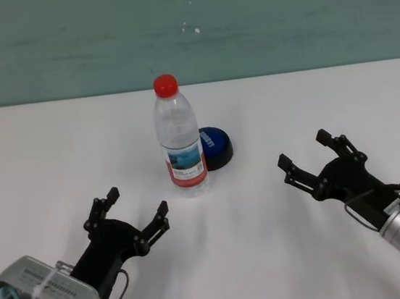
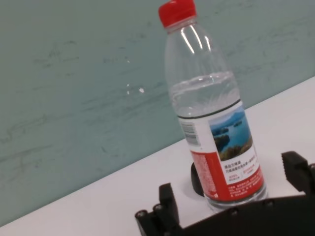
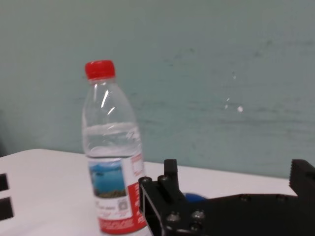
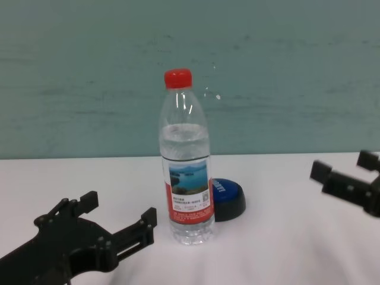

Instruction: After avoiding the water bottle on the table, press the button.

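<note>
The water bottle (image 1: 179,137) stands upright on the white table (image 1: 272,257), clear with a red cap and lake label. The blue dome button (image 1: 216,146) sits just behind it to the right, partly hidden by the bottle. My left gripper (image 1: 138,210) is open and empty, near and left of the bottle. My right gripper (image 1: 305,153) is open and empty, to the right of the button. The bottle also shows in the left wrist view (image 2: 211,113), the right wrist view (image 3: 112,157) and the chest view (image 4: 186,166). The button also shows in the chest view (image 4: 228,198).
A teal wall (image 1: 185,27) runs behind the table's far edge. Bare tabletop lies between the two grippers and to the right of the button.
</note>
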Tool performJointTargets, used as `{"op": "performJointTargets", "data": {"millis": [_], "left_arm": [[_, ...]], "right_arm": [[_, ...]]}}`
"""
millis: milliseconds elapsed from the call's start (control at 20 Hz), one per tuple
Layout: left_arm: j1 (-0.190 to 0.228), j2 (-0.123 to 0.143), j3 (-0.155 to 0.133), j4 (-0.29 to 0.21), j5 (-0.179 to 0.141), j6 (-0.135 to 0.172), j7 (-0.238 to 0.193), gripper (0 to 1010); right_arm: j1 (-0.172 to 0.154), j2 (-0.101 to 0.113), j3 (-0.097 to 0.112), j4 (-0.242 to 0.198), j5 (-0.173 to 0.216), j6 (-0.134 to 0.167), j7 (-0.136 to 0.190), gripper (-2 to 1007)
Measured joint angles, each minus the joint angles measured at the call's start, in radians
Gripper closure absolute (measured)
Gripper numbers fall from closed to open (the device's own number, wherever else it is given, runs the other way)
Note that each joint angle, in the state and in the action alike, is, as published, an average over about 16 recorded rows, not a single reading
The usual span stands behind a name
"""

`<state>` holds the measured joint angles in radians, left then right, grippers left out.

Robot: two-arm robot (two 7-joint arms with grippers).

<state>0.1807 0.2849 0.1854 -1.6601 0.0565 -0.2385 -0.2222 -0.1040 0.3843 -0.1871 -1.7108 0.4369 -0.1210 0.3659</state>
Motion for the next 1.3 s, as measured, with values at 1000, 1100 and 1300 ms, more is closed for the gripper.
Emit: {"op": "performJointTargets", "data": {"millis": [1000,1100,1300], "left_arm": [[0.0,0.0,0.0,0.0,0.0,0.0,0.0,10],[0.0,0.0,0.0,0.0,0.0,0.0,0.0,10],[0.0,0.0,0.0,0.0,0.0,0.0,0.0,10]], "right_arm": [[0.04,0.013,-0.075,0.082,0.033,-0.027,0.079,1],[0.042,0.016,-0.079,0.086,0.035,-0.034,0.085,1],[0.046,0.019,-0.085,0.094,0.041,-0.042,0.094,1]]}}
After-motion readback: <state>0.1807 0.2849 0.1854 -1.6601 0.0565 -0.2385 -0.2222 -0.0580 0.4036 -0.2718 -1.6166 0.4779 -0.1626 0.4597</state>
